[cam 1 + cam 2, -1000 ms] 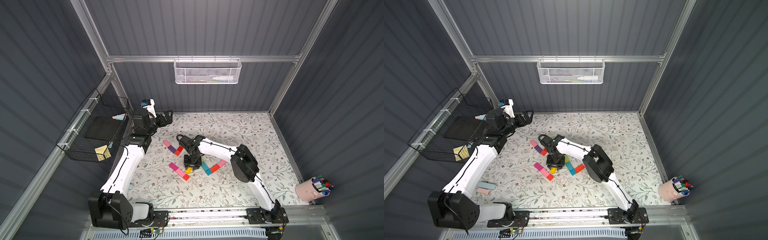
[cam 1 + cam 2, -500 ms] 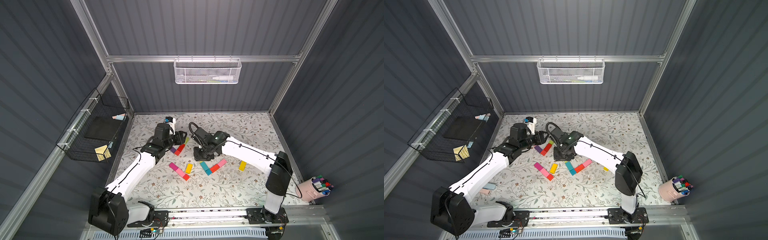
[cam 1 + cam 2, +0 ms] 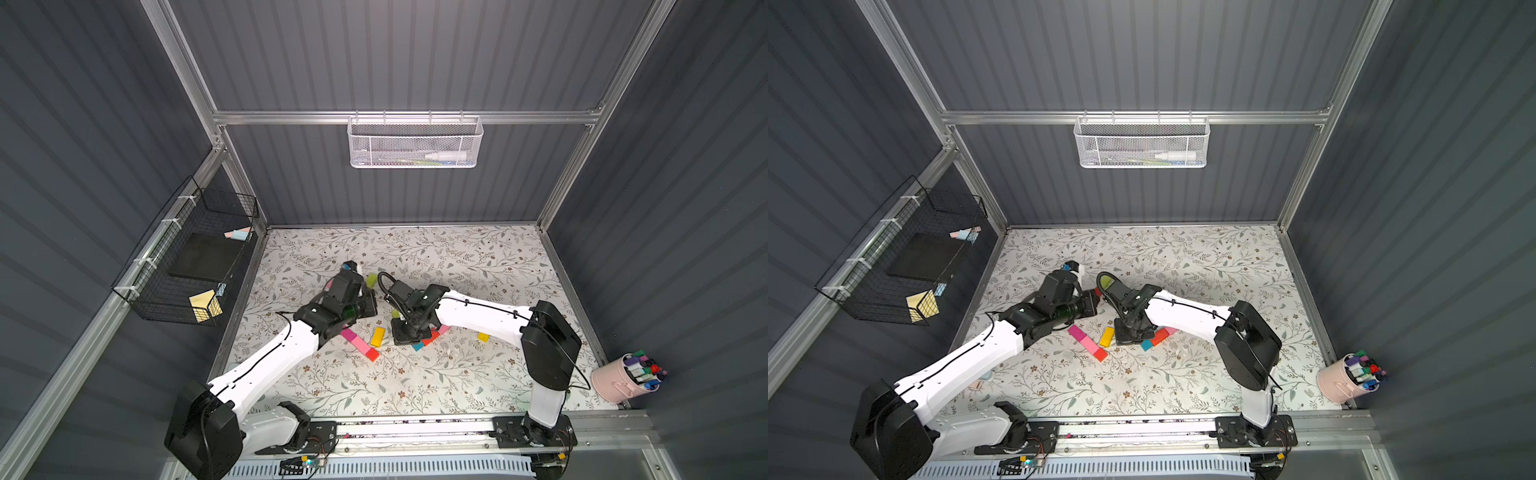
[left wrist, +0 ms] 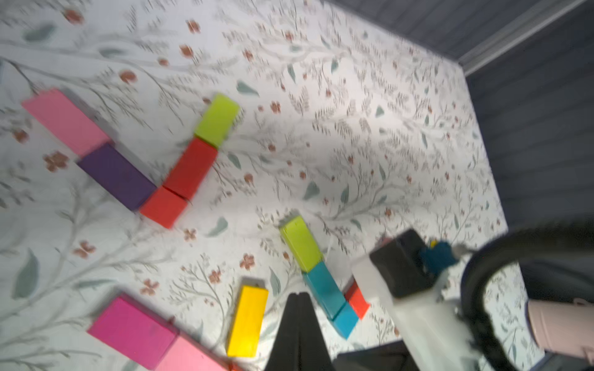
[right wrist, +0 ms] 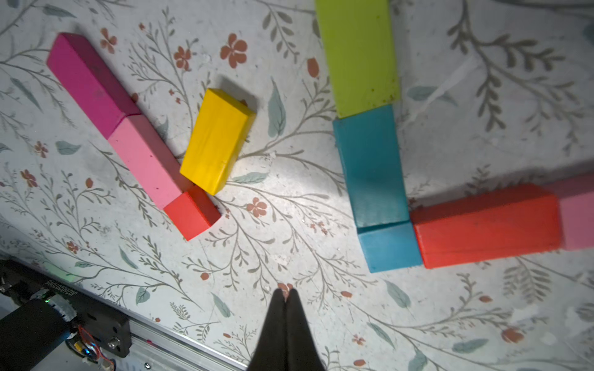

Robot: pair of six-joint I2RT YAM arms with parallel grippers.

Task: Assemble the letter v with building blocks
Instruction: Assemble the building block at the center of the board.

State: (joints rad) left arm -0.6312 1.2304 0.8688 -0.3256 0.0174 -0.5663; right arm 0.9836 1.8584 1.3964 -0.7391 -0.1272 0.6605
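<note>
The left arm (image 3: pixel 274 357) reaches in from 7 o'clock and the right arm (image 3: pixel 478 318) from 5 o'clock, their wrists nearly meeting at centre. The left claw (image 4: pixel 297 308) and the right claw (image 5: pixel 287 298) both have their fingers pressed together.

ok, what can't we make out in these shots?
- Purple block: mostly hidden under the left arm in both top views; plainly visible in the left wrist view.
- Lime block: cut off by the frame edge in the right wrist view.
- Teal blocks: mostly covered by the right arm in both top views.
- White mesh basket contents: too small, behind mesh.
</note>
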